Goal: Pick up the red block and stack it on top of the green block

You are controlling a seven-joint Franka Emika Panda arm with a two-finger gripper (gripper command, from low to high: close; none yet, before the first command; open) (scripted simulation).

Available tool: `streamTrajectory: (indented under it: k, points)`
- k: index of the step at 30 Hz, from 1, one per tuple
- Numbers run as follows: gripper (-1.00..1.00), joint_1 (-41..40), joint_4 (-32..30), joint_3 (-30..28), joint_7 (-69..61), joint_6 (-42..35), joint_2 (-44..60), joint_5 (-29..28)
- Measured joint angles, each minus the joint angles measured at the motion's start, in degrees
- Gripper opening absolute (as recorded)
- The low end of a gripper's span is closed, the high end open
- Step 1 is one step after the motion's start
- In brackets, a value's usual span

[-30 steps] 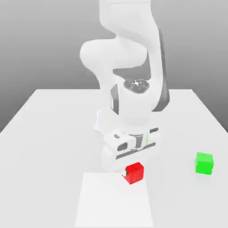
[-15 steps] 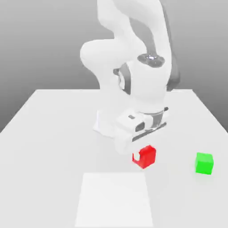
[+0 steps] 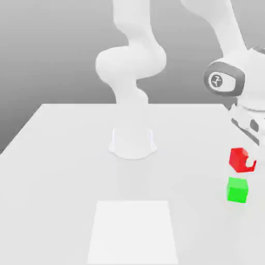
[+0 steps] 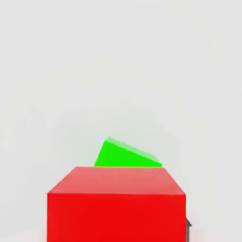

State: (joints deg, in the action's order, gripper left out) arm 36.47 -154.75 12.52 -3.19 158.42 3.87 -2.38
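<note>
In the exterior view the red block hangs in the air at the far right, with my gripper shut on it. One white fingertip overlaps the cube's lower right corner. The green block rests on the table directly below the red one, with a small gap between them. In the hand view the red block is close up, and the green block peeks out from behind its upper edge, partly hidden.
The arm's round base stands mid-table. A paler square patch lies on the white table near the front edge. The green block sits close to the table's right edge in the exterior view.
The arm has swung to the exterior view's right, carrying the red block up from near the pale square to just above the green block. The green block has not moved.
</note>
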Motion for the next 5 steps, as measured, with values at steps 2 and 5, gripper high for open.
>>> streamTrajectory:
  k: [2, 5]
  points:
    - [1.00, 0.75, 0.23, -1.37, 1.89, 3.68, 4.01, -2.72]
    - [1.00, 0.75, 0.23, -1.37, 1.89, 3.68, 4.01, -2.72]
